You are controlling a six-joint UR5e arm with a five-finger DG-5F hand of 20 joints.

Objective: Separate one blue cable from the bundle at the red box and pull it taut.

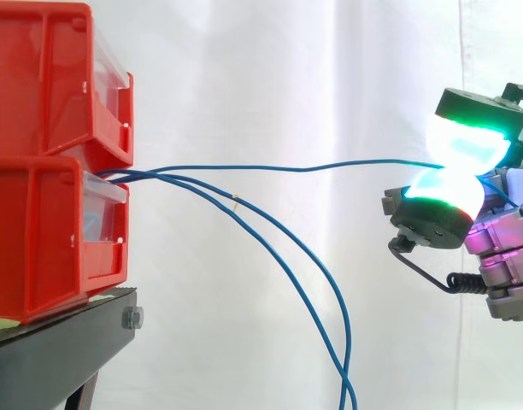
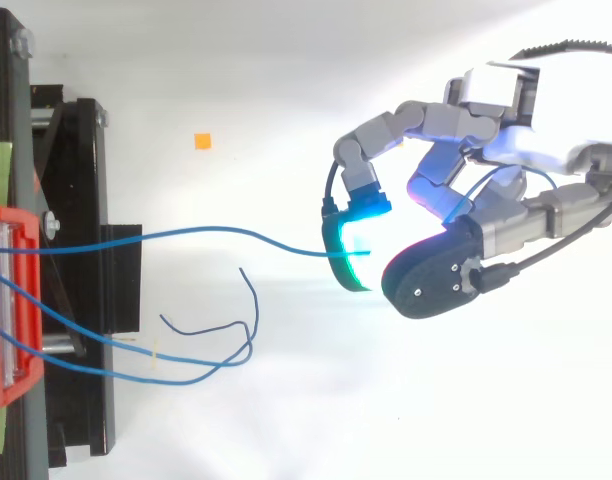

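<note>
Two red bins (image 1: 48, 162) are stacked on a black stand (image 1: 61, 337) at the left. Three thin blue cables leave the lower bin's front (image 2: 11, 300). One blue cable (image 1: 270, 168) runs almost level to the right, slightly wavy, into my hand (image 1: 501, 231). Two glowing green-white fingertips (image 1: 462, 141) pinch it short of its end between them. In the top view the same cable (image 2: 236, 235) crosses from the bin to the hand (image 2: 486, 215). The other two cables (image 1: 304, 273) sag downward and curl below (image 2: 211, 345).
A small orange square (image 2: 202, 141) lies on the white floor beyond the stand. A white curtain (image 1: 287, 77) hangs behind the work. The stand's black frame (image 2: 81, 300) sticks out under the bins at the left.
</note>
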